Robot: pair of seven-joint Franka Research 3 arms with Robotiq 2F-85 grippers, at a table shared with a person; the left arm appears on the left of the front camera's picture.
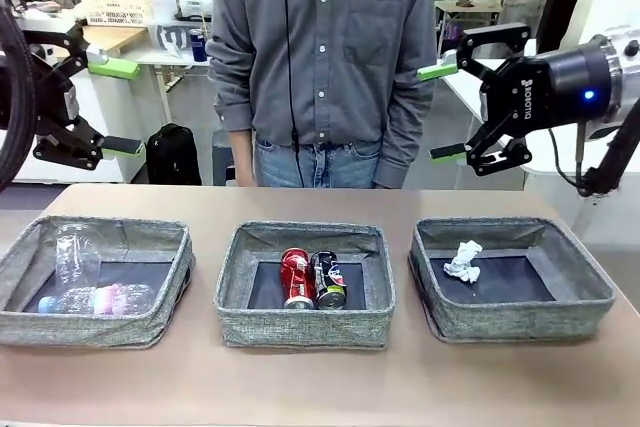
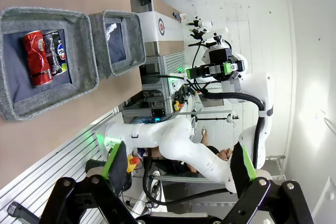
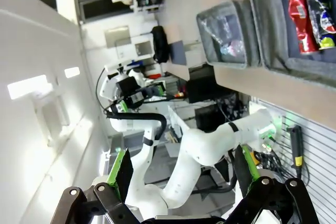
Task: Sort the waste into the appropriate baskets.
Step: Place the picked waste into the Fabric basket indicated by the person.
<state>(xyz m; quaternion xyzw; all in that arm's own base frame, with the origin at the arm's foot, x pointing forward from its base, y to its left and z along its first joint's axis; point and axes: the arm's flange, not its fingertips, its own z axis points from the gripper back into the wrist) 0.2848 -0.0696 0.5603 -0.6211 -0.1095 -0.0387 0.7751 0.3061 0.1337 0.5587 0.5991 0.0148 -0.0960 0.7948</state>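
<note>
ROBOTIQ printed on right gripper (image 1: 447, 114); can labels in middle basket (image 1: 236, 269) unreadable

"ROBOTIQ" is printed on the right end effector (image 1: 440, 113).

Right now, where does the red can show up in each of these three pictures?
Front view: the red can lies in the middle basket, left of the dark can.
Left wrist view: upper left, at, in the nearer basket.
Right wrist view: top right corner, at.
Shared landmark: the dark can lies right beside it in all three.
</note>
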